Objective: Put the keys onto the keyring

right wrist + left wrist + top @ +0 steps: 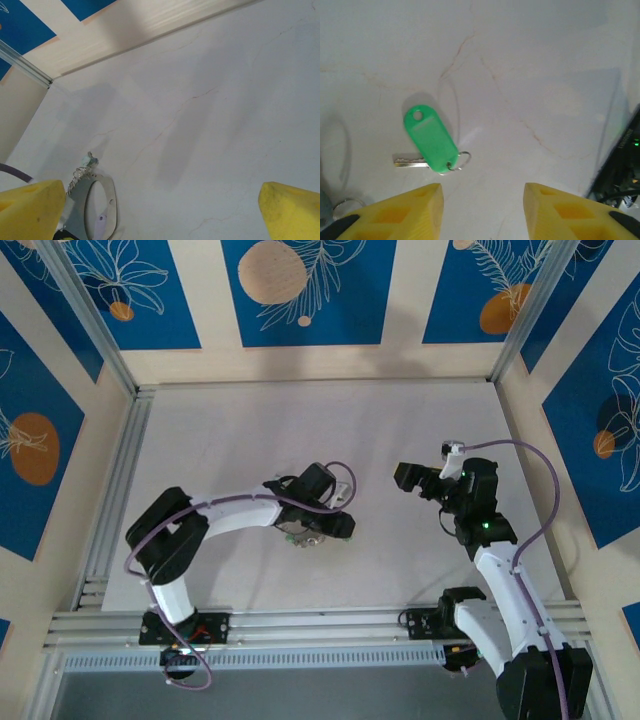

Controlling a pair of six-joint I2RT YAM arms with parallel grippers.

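On the white, faintly veined tabletop (400, 570), closed in by cream walls with blue leaf panels and aluminium rails, a green tag (431, 139) lies flat. One silvery key (410, 161) is joined at its lower end by a small ring, and part of a thin wire loop (345, 204) lies near the tag. Beyond the tag, open tabletop spreads up to the far wall. The left gripper (482, 192) hangs just beside the tag with jaws partly apart, holding nothing, and the right gripper (160, 187) stands wide and empty, well apart from the tag.
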